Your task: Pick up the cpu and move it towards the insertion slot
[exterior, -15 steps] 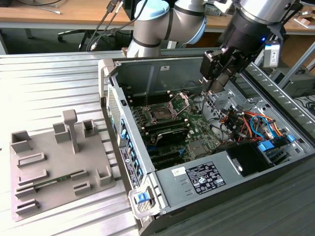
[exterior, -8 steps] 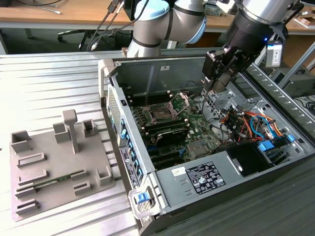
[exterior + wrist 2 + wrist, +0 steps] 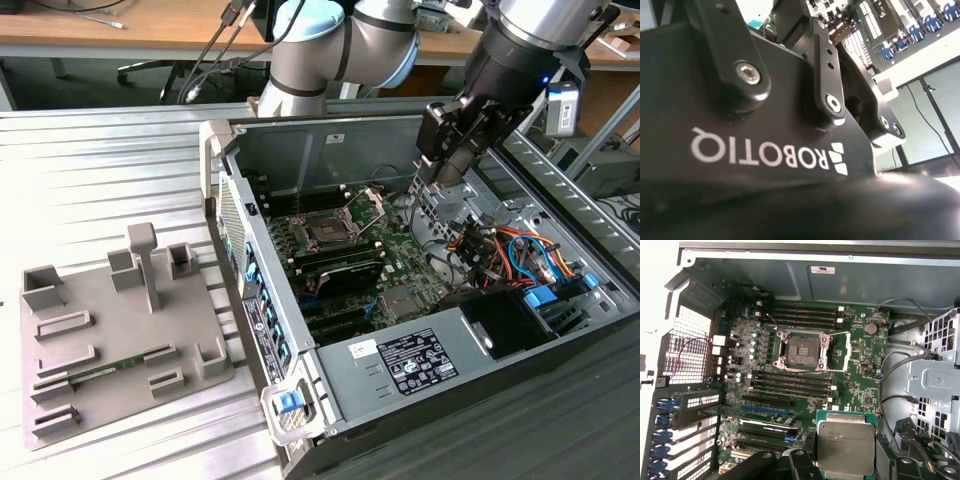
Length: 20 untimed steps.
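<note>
The black gripper point(image 3: 840, 467) is seen in the first wrist view with its jaws closed on the edges of the thin square cpu with a silvery metal top point(image 3: 846, 442), carried above the green motherboard, well short of the dark, silver-framed insertion slot point(image 3: 801, 351). The chip is judged light, stiff and fragile underneath, so an edge hold suits it.

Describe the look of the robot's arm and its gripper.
The arm is made of silver-grey tubes with pale blue caps at the joints and black cables beside its base. The gripper is matte black, with jointed links fastened by silver screws, and its body bears white lettering in the second wrist view.
</note>
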### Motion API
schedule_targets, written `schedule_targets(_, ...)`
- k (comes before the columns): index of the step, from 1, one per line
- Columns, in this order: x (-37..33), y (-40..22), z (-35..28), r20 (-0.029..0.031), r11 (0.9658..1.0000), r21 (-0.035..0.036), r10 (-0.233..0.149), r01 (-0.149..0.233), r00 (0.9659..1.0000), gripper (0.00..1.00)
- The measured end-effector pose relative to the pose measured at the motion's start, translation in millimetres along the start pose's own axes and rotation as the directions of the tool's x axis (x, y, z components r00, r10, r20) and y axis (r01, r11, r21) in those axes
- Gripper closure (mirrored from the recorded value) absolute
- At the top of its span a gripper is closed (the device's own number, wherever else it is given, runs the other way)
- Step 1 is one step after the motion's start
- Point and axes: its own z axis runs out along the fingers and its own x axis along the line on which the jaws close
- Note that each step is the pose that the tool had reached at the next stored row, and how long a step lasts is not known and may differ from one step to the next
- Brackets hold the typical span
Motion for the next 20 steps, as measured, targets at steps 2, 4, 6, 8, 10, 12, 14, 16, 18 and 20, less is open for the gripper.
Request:
schedule_targets(2, -2.1, -0.2, 0.0, 0.0000, 1.0000, 0.0001, 0.000, 0.000, 1.0000, 0.45)
schedule_targets(4, -3.7, -0.4, 0.0, 0.0000, 1.0000, 0.0000, 0.000, 0.000, 1.0000, 0.45)
schedule_targets(6, -5.3, -0.6, 0.0, 0.0000, 1.0000, 0.0000, 0.000, 0.000, 1.0000, 0.45)
schedule_targets(8, -7.3, -0.8, 0.0, 0.0000, 1.0000, 0.0000, 0.000, 0.000, 1.0000, 0.45)
schedule_targets(10, -8.9, -1.0, 0.0, 0.0000, 1.0000, 0.0000, 0.000, 0.000, 1.0000, 0.45)
schedule_targets(12, -10.5, -1.2, 0.0, 0.0000, 1.0000, 0.0000, 0.000, 0.000, 1.0000, 0.45)
schedule_targets(14, -12.1, -1.4, 0.0, 0.0000, 1.0000, 0.0000, 0.000, 0.000, 1.0000, 0.45)
schedule_targets(16, -14.1, -1.6, -0.1, 0.0000, 1.0000, 0.0000, 0.000, 0.000, 1.0000, 0.45)
schedule_targets(18, -16.3, -1.9, -0.1, 0.0000, 1.0000, 0.0000, 0.000, 0.000, 1.0000, 0.45)
schedule_targets(20, -18.1, -2.1, -0.1, 0.0000, 1.0000, 0.0000, 0.000, 0.000, 1.0000, 0.45)
